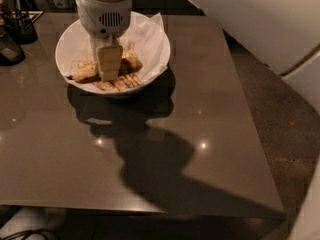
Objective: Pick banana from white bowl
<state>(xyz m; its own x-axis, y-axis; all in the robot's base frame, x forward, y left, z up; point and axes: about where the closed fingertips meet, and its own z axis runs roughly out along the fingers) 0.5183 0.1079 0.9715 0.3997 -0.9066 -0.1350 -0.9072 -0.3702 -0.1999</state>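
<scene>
The banana (84, 71) was at the white bowl (67, 46) on the desk (210, 114), right by the lowered pincer on the view's left, its long axis running sideways toward it. I couldn't tell how wide the pincer stood or whether it held anything.

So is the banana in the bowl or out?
I can't say for sure. The banana is right by the gripper at the white bowl, but I can't tell whether the gripper is holding it or lifting it out.

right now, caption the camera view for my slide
Gripper over the white bowl on a dark table, right by the banana; whether it holds anything can't be told.
</scene>
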